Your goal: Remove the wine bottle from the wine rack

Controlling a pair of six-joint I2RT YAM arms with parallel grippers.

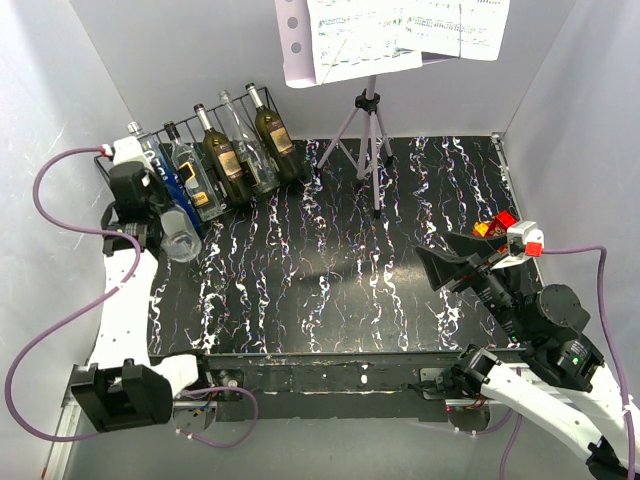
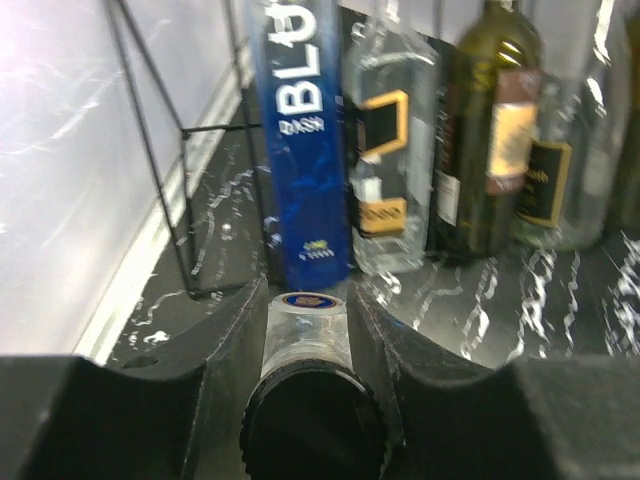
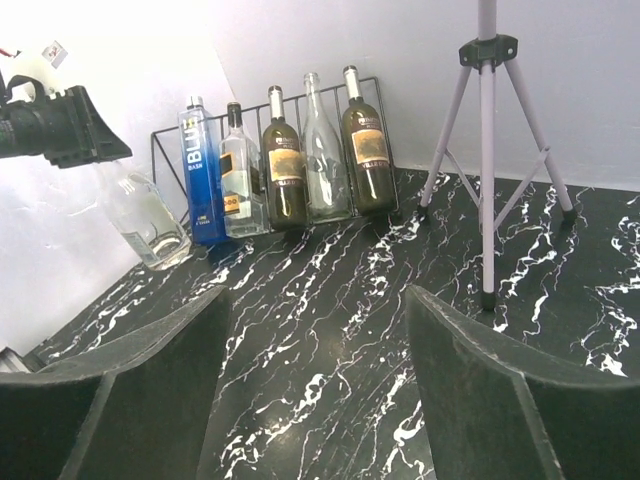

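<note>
Left gripper (image 2: 306, 325): I have my fingers clenched on the neck of the clear wine bottle (image 3: 140, 212), just below its black cap.

1. The bottle is outside the wine rack (image 3: 165, 140), just in front of the rack's left end. It is tilted, neck up toward my wrist and base low over the table (image 1: 330, 300). I cannot tell whether the base touches the surface.
2. The rack stands against the back-left wall. Five bottles lean in a row against its barred back: a blue bottle (image 3: 201, 170), a clear bottle with a black-and-gold label (image 3: 240, 180), a dark green bottle (image 3: 284, 170), a clear bottle with a dark, gold-edged label and a second dark green bottle (image 3: 367, 155).
3. Right gripper (image 3: 318, 320): released, fingers spread wide, hanging above the right half of the table, well apart from the rack.
4. A tripod music stand (image 1: 368, 140) carrying sheet music (image 1: 390, 30) stands to the right of the rack.
</note>
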